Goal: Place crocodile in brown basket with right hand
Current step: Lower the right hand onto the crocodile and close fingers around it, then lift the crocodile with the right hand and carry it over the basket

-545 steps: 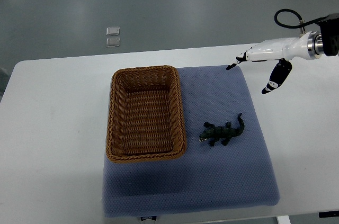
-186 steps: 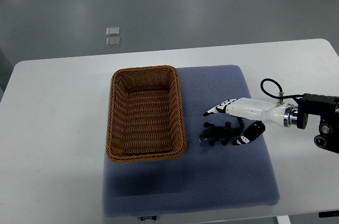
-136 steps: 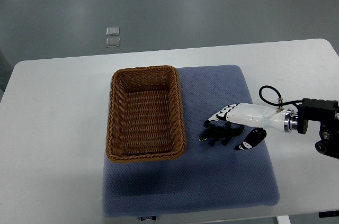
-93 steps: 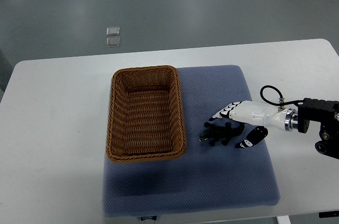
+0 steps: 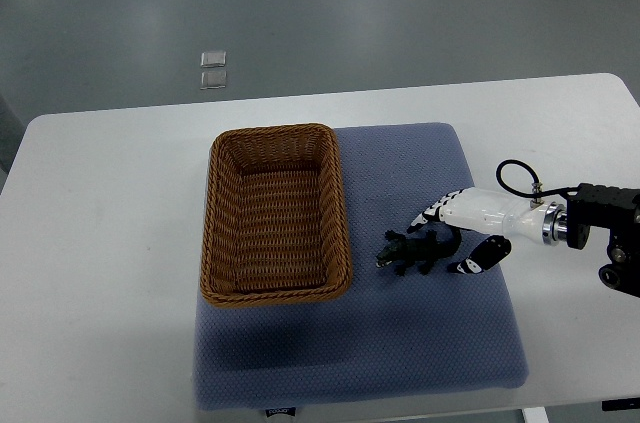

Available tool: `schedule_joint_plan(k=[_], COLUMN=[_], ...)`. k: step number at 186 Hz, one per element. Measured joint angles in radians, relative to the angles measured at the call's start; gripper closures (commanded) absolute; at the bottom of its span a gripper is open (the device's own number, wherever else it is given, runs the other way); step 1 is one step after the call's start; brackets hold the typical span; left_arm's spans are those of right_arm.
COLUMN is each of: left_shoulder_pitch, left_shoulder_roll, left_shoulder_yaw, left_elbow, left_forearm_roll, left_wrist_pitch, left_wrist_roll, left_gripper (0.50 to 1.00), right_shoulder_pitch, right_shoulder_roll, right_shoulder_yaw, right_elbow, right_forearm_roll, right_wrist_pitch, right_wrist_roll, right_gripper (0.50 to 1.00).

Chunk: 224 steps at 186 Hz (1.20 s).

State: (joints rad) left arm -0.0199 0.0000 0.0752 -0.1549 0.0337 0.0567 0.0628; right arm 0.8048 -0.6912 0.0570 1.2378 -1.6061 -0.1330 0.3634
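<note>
Right hand (image 5: 468,223) hovering open over the tail end of the crocodile (image 5: 408,254), fingers (image 5: 428,217) and thumb spread, nothing grasped. The crocodile is lying on the blue mat (image 5: 350,363), just right of the basket (image 5: 343,223) and outside it. I am judging the grasp best taken across the trunk rather than the thin tail, so I am planning to shift the hand toward the basket before closing.

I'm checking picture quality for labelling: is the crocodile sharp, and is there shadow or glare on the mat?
Top view: no glare; the crocodile in focus but dark, detail scarce; a soft shadow darkens the blue mat in front of the brown basket.
</note>
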Motion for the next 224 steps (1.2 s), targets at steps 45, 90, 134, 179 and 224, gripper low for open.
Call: schedule_joint_plan(k=[45,90,134,179,224], left_shoulder_pitch=[0.000,0.000,0.000,0.000,0.000], left_shoulder_roll=[0.000,0.000,0.000,0.000,0.000], left_shoulder_yaw=[0.000,0.000,0.000,0.000,0.000], left_elbow=[0.000,0.000,0.000,0.000,0.000], left_forearm_roll=[0.000,0.000,0.000,0.000,0.000], left_wrist_pitch=[0.000,0.000,0.000,0.000,0.000], left_wrist_roll=[0.000,0.000,0.000,0.000,0.000], left_gripper=[0.500,0.500,0.500,0.500,0.500], right_shoulder_pitch=[0.009,0.007,0.007,0.009,0.011], right_shoulder_roll=[0.001,0.005,0.004,-0.002,-0.012], right_shoulder_yaw=[0.001,0.001,0.001,0.000,0.007], right_elbow=[0.000,0.000,0.000,0.000,0.000], right_forearm_roll=[0.002,0.000,0.000,0.000,0.000], right_wrist_pitch=[0.005,0.007,0.009,0.011,0.009], right_wrist_roll=[0.000,0.000,0.000,0.000,0.000], right_gripper=[0.738,0.805,0.897,0.961,0.971])
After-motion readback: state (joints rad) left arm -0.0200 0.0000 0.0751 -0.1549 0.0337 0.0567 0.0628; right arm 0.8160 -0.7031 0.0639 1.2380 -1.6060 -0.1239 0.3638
